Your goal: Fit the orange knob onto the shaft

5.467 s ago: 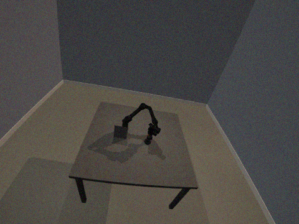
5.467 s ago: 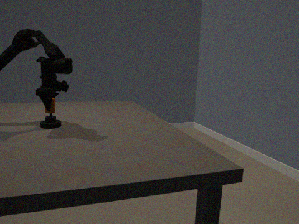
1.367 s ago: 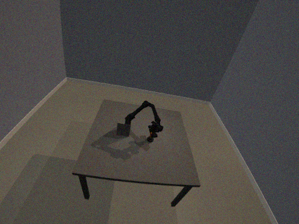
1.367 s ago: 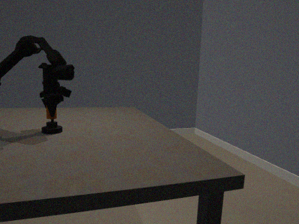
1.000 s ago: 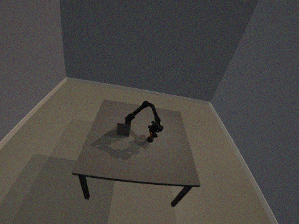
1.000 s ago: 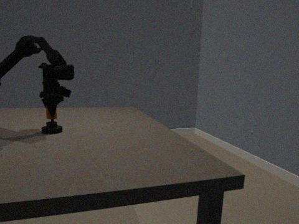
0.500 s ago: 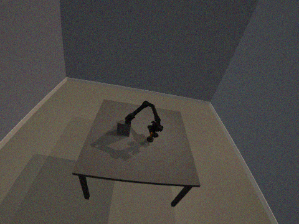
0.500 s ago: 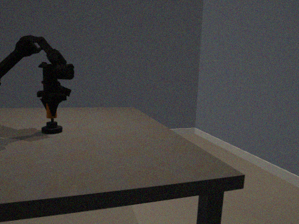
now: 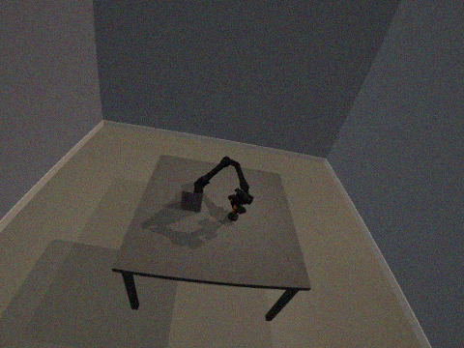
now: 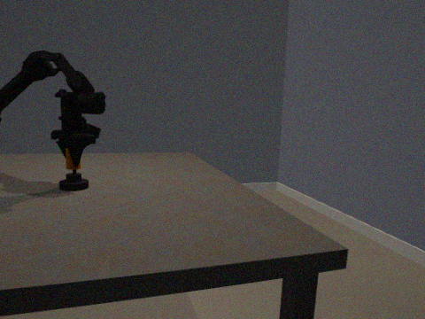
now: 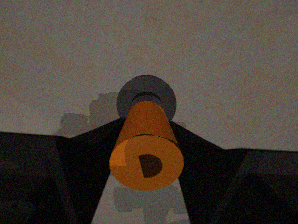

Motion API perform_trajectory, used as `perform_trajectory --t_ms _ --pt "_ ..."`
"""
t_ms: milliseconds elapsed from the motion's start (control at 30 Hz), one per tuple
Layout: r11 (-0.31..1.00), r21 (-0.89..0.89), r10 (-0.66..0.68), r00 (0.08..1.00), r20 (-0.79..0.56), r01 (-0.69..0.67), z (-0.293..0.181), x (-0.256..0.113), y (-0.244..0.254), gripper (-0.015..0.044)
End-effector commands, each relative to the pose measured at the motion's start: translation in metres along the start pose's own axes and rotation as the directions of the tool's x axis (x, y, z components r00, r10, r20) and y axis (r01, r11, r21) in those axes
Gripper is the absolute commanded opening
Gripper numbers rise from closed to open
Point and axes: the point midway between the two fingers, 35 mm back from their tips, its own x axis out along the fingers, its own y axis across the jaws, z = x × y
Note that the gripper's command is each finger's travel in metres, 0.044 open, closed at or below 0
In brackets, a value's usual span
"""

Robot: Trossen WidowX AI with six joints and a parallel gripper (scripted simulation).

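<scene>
The orange knob (image 9: 235,209) (image 10: 69,162) (image 11: 148,125) is upright between the fingers of my gripper (image 10: 73,163) (image 11: 146,123), which is shut on it. The round pedestal (image 9: 233,217) (image 10: 73,184) (image 11: 146,83) is dark and stands on the table directly under the knob. A short piece of the dark shaft (image 10: 74,171) shows between the knob's lower end and the pedestal, so the knob is not down on the pedestal. In the wrist view the knob's top shows a D-shaped hole with its flat side toward the left. The shaft's upper end and flat side are hidden.
The table (image 9: 242,256) (image 10: 199,221) carries the arm's box-like base (image 9: 191,200), left of the pedestal in the top view. Shadows of the arm fall on the table beside the pedestal. The table's edges are far from the gripper.
</scene>
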Motion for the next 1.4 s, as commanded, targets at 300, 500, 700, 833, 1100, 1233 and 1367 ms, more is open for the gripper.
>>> perform_trajectory --t_ms 300,500,700,833,1100,1233,1367 --pt "1.0 -0.005 -0.001 1.0 -0.001 0.0 -0.0002 0.0007 -0.0001 0.0" --pt "1.0 -0.005 0.0 1.0 -0.001 0.0 -0.0001 0.001 0.0 0.0" --pt "1.0 -0.005 -0.001 1.0 -0.001 0.001 0.0003 -0.0038 0.0001 0.0" --pt "0.998 -0.059 -0.001 1.0 -0.001 0.001 0.0005 -0.0042 -0.0001 0.0" --pt "0.977 -0.213 -0.001 1.0 -0.001 0.0 -0.0008 -0.0007 -0.0001 0.0" --pt "0.977 -0.213 -0.001 1.0 -0.001 0.0 -0.0004 -0.0003 -0.0004 0.0" --pt "0.977 -0.213 -0.001 1.0 -0.001 0.0 -0.0004 0.0002 -0.0004 0.0"
